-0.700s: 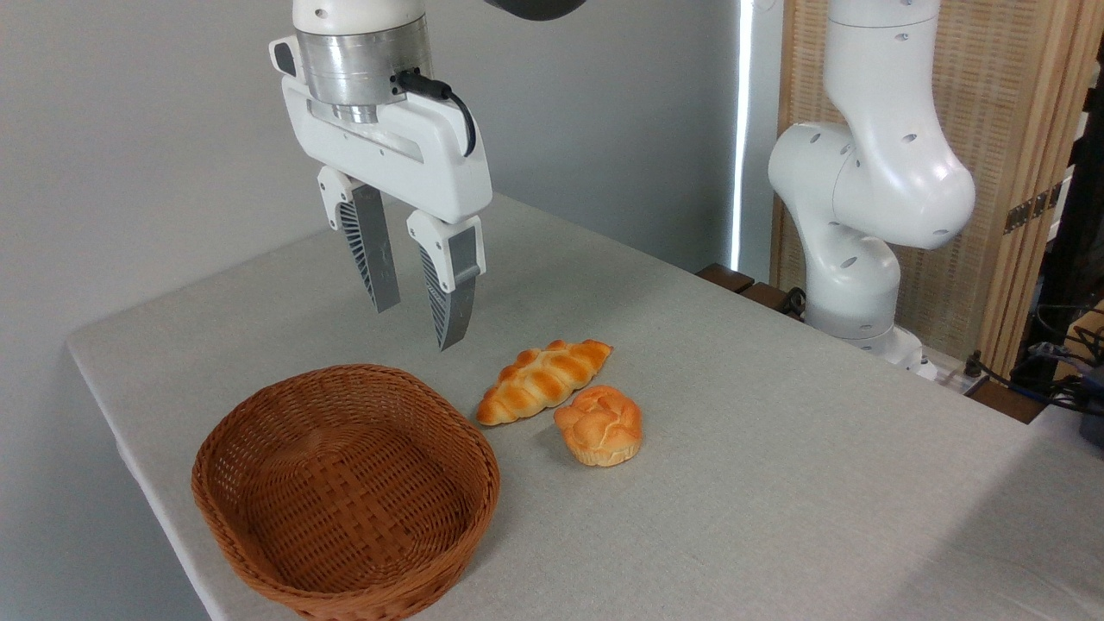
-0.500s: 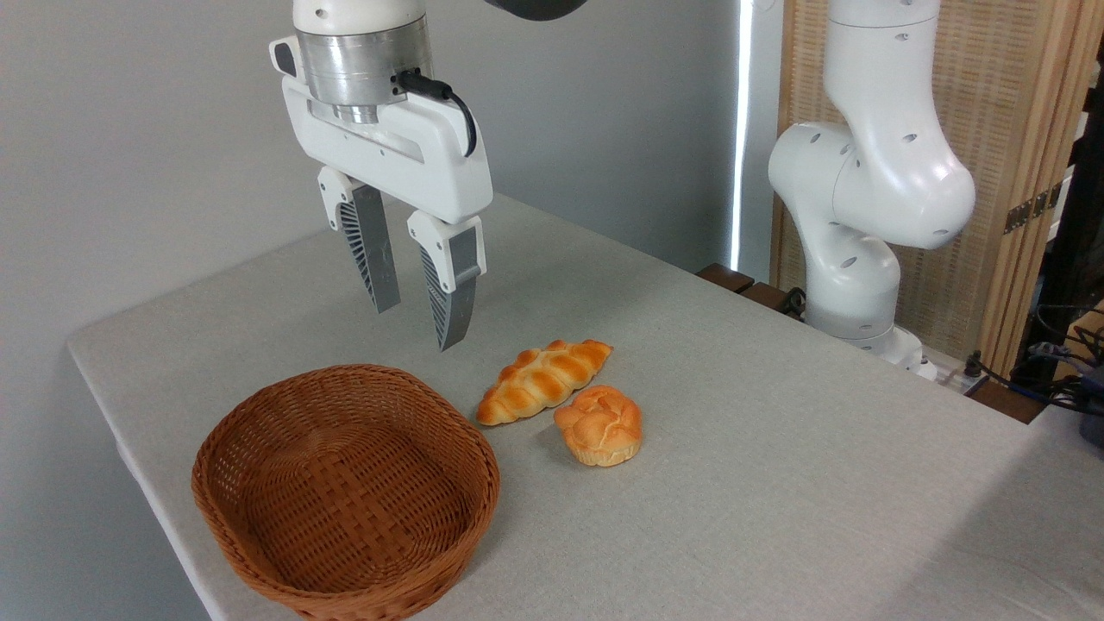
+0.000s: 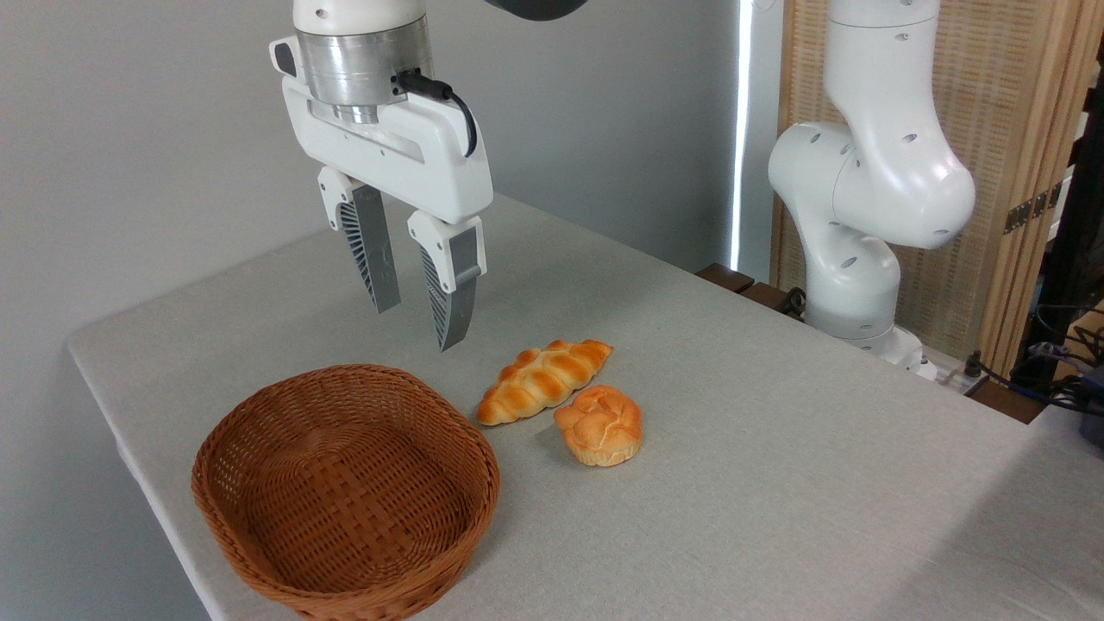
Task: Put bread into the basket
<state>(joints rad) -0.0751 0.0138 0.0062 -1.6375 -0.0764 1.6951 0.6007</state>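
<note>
Basket (image 3: pixel 345 492) sits at the table's (image 3: pixel 776 517) near left edge, nothing in it. Bread (image 3: pixel 599 424) lies on the cloth to its right, beside the loaf (image 3: pixel 543 379). Gripper (image 3: pixel 418 323) hangs above the basket's far rim, fingers parted, grasping nothing.

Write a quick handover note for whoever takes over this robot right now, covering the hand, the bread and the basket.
Hand: open, empty, hanging in the air above the table, behind the basket.
Bun: on the table, right of the basket, next to the braided loaf; whether they touch is unclear.
Basket: front left, nothing in it.
Done: nothing yet.
Left: move over the bun, grip it, carry it to the basket, let go.
</note>
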